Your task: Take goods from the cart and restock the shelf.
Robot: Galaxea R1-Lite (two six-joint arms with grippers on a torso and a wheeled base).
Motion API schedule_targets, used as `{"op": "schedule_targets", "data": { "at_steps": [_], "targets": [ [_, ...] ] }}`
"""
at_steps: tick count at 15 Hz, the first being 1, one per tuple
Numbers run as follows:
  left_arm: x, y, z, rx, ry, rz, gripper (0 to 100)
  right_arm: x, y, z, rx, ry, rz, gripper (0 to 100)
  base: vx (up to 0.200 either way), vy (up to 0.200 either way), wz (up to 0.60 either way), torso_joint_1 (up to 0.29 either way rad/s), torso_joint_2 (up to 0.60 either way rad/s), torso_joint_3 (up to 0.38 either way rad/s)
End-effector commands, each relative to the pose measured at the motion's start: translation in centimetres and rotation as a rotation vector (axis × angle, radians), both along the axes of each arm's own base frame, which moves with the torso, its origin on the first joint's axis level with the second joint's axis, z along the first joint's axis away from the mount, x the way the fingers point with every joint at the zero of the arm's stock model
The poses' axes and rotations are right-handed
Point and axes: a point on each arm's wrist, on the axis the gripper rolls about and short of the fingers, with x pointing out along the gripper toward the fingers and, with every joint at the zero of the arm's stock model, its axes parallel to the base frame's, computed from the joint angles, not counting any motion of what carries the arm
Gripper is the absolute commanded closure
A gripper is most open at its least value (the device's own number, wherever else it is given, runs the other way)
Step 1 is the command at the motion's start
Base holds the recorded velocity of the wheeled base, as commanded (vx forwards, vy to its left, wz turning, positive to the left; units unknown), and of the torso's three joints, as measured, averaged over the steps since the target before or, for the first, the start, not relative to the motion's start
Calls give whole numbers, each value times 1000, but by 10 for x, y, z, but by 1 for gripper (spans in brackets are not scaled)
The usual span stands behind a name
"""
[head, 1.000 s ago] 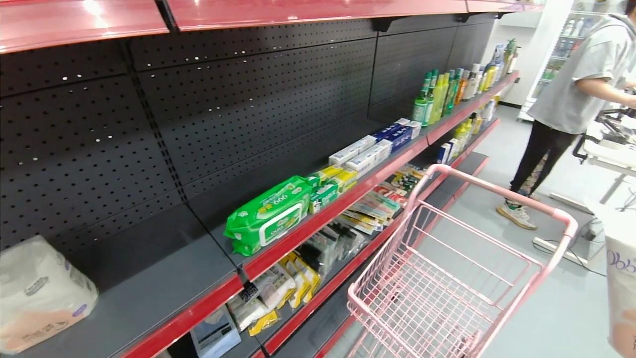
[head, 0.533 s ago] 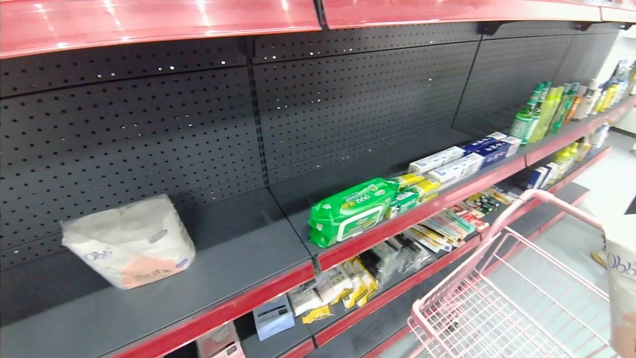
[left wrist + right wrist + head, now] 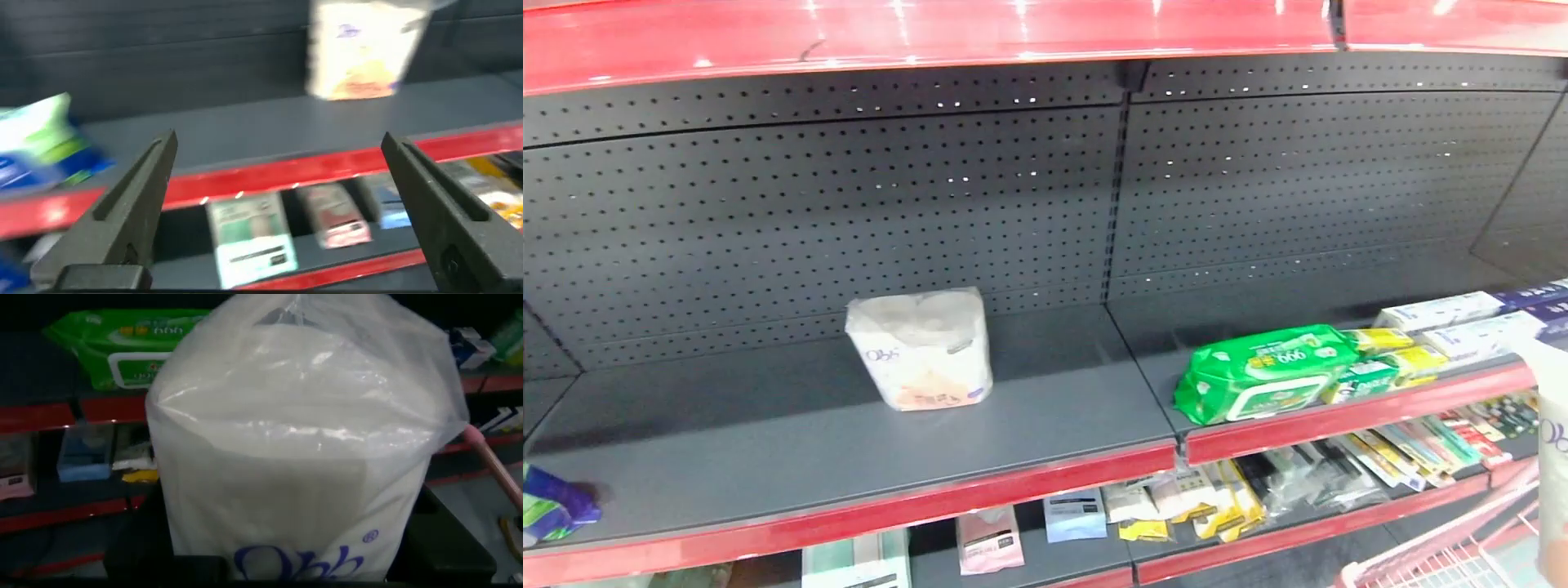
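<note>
A white tissue pack (image 3: 920,349) stands upright on the grey shelf (image 3: 768,465), near its back wall. A second white tissue pack (image 3: 302,449) in clear plastic is close up in the right wrist view, with my right gripper (image 3: 298,567) shut on it; the same pack shows at the right edge of the head view (image 3: 1553,465), above the pink cart (image 3: 1445,563). My left gripper (image 3: 278,200) hangs open in front of the shelf's red edge, nothing between its dark fingers (image 3: 135,204).
A green wipes pack (image 3: 1262,371) and several small boxes (image 3: 1445,314) lie on the shelf section to the right. A blue-green packet (image 3: 551,510) sits at the far left. Packets lie on the lower shelf.
The whole head view has swung left along the shelf, so the camera moved. The cart has slid partly out to the right, and the person fully. The held pack stays at the right edge.
</note>
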Motion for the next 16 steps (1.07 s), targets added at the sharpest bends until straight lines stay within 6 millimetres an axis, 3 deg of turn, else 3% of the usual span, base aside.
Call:
{"op": "schedule_targets", "data": {
  "at_steps": [1,6,9,10,11,12,13,14,15,16],
  "targets": [
    [0,0,0,0,1,0,0,-7,-1,0,-7,-28,2,100,0,0,600,2,2,2],
    [0,0,0,54,2,-21,0,-45,-5,-9,-13,-194,-6,100,0,0,0,0,0,0],
    [2,-2,2,80,16,-125,0,-57,-8,-24,-4,-243,31,100,0,0,0,0,0,0],
    [-1,-2,17,84,-26,-114,0,-59,-9,-28,9,-252,45,100,0,0,0,0,0,0],
    [8,-2,77,72,-33,-83,0,-59,-9,-29,31,-258,44,100,0,0,0,0,0,0],
    [33,-1,132,-23,-4,-35,0,-59,-9,-29,46,-259,36,100,0,0,0,0,0,0],
    [34,-1,135,-32,-4,-31,0,-59,-9,-29,48,-259,36,100,0,0,0,0,0,0],
    [75,0,165,-107,63,17,0,-59,-9,-29,45,-260,8,100,0,0,0,0,0,0],
    [107,0,158,-81,161,17,0,-59,-10,-28,60,-271,1,100,0,0,0,0,0,0],
    [118,0,149,-33,216,-3,0,-60,-11,-29,79,-278,8,100,0,0,0,0,0,0]
  ]
}}
